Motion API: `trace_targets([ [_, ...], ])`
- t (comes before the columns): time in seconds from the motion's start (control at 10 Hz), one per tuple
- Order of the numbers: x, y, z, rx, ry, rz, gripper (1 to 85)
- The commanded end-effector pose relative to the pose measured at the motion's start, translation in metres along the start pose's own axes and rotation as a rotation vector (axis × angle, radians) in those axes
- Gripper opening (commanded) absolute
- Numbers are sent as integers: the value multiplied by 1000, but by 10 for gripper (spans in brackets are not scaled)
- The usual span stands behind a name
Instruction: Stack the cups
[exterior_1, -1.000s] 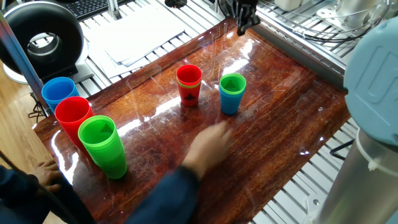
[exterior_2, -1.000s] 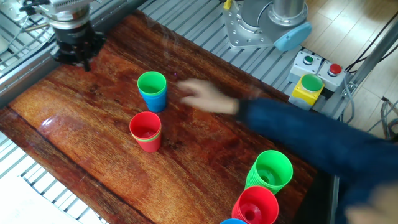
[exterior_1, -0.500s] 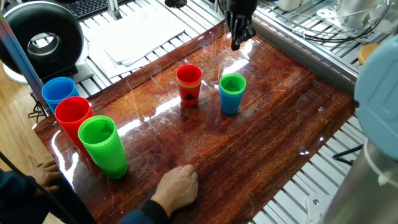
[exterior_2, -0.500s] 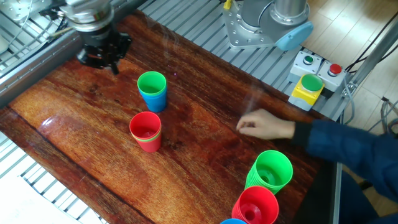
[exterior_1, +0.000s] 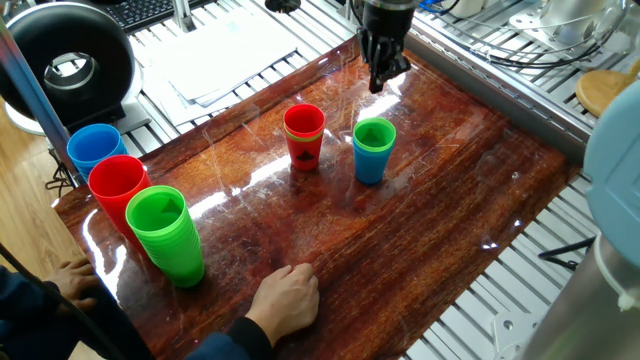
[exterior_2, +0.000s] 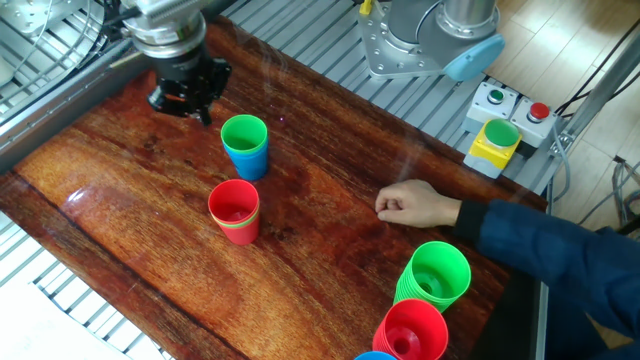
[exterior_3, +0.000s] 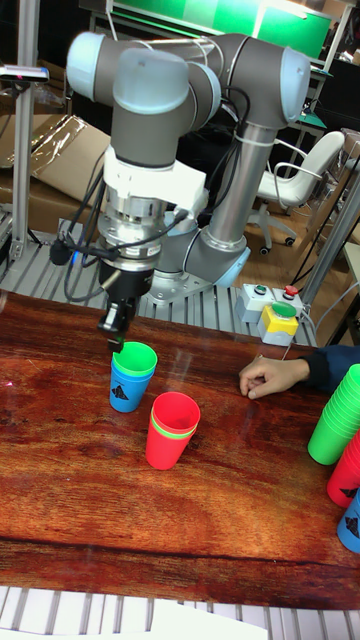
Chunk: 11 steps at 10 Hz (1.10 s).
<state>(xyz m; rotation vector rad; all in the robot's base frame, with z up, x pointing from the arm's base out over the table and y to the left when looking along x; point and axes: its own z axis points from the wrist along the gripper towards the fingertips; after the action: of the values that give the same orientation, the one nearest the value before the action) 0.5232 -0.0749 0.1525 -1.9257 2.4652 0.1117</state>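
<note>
A: Where do we see the cups?

B: Mid-table, in two small stacks standing upright, near each other but apart. One is a green cup nested in a blue cup. The other is a red stack with a green rim showing under the top cup in the tall view; we cannot tell how many cups sit inside either stack. Black marks show on the sides of the blue cup and the red stack.

A: And the gripper?

B: The gripper hangs above the table just beyond the green-in-blue stack, toward the far edge in one fixed view, touching neither stack. Its fingers are dark and bunched together; we cannot tell whether the jaws are spread or pressed together, and we see nothing between them.

A: What else is around?

B: A person's hand rests on the wood as a loose fist, well apart from both stacks, with a dark blue sleeve behind it. At one end of the table stand three tall piles: a green pile, a red pile and a blue pile, close together. Off the table, by the arm's base, we see a button box with a yellow-and-green part.

A: Anything in the way?

B: Nothing stands between the gripper and the nearest stack.
</note>
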Motion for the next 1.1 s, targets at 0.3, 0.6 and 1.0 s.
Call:
trace_targets([
  [0.3,-9,11,17,-7,-12,11,600],
  [0.6,-14,7,30,22,-21,-3,600],
  [1.0,-18,1,43,44,-34,-17,600],
])
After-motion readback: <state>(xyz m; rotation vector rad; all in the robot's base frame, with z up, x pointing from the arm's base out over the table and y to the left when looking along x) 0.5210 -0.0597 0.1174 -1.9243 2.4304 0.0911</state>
